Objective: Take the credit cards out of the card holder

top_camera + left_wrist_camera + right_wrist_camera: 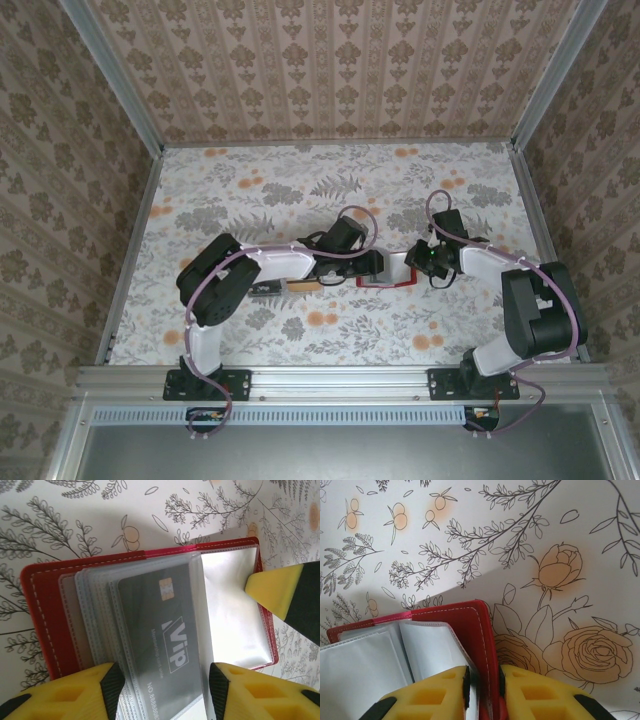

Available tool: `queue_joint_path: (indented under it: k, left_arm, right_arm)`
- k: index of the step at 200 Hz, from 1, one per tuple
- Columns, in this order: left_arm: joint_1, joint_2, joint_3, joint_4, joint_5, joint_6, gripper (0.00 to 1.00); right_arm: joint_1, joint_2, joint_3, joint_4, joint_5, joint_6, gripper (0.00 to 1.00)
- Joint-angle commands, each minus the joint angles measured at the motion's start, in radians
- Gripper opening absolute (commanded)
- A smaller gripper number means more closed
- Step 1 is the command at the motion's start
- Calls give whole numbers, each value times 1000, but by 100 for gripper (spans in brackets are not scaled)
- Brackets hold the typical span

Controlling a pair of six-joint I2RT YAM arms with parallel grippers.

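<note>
The red card holder point(47, 615) lies open on the floral table, its clear sleeves fanned out. A dark grey credit card point(160, 625) marked VIP sits in the top sleeve. My left gripper point(166, 685) is open, with a pad on each side of that sleeve and card. My right gripper point(483, 680) is partly open around the card holder's point(470, 625) red cover edge together with the edge of a clear sleeve. One of its yellow fingertips point(280, 590) shows over the holder's right side. From above, both grippers point(375, 265) point(412, 262) meet at the card holder point(385, 283) mid-table.
The floral table cover point(300, 190) is ringed by patterned walls and a metal frame point(130, 250). A small tan flat thing point(303, 285) and a dark one point(263, 290) lie under the left arm; I cannot tell what they are.
</note>
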State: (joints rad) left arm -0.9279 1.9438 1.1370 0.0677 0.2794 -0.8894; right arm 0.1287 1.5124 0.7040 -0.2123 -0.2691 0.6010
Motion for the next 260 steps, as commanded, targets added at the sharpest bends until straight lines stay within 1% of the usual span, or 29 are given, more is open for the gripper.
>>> queue_joint_path:
  k: [1, 12, 28, 86, 105, 115, 148, 163, 189, 199, 214, 225, 235, 251, 260]
  left_arm:
    - [-12, 3, 8, 40, 41, 12, 64]
    - [-12, 3, 8, 42, 41, 12, 74]
    - [-13, 6, 2, 57, 51, 14, 82]
    - [-11, 20, -14, 143, 92, -2, 92]
    - [-9, 23, -28, 174, 104, -9, 94]
    - [-7, 26, -28, 183, 110, -14, 97]
    - [-3, 24, -38, 184, 103, -25, 96]
    - [0, 14, -46, 172, 93, -23, 96]
    - [0, 7, -42, 153, 88, -11, 96]
    - [1, 10, -39, 152, 90, -11, 95]
    - [0, 16, -35, 153, 93, -12, 95]
    - [0, 21, -34, 153, 95, -15, 95]
    - [1, 23, -33, 158, 96, -16, 95]
    - [0, 23, -30, 157, 98, -17, 95]
    - [1, 22, -30, 159, 97, -17, 95]
  right_arm:
    - [6, 7, 5, -13, -1, -10, 26]
    - [5, 7, 5, -12, -1, -10, 26]
    - [6, 5, 5, -15, -1, -10, 26]
    - [6, 8, 4, -15, 0, -10, 26]
    - [6, 9, 3, -15, 0, -10, 26]
    - [6, 10, 2, -14, 2, -10, 27]
    - [5, 7, 4, -19, 6, -9, 27]
    - [4, -9, 2, -37, 39, 1, 33]
    - [-6, -87, -7, -65, 118, 22, 41]
    - [-6, -114, -8, -81, 151, 23, 42]
    - [-6, -199, -3, -110, 199, 24, 43]
    - [-6, -242, -2, -120, 212, 17, 43]
    - [-6, -270, 1, -124, 199, 8, 42]
    - [-6, -284, 8, -109, 130, -4, 37]
    - [-6, -274, 13, -100, 78, -4, 32]
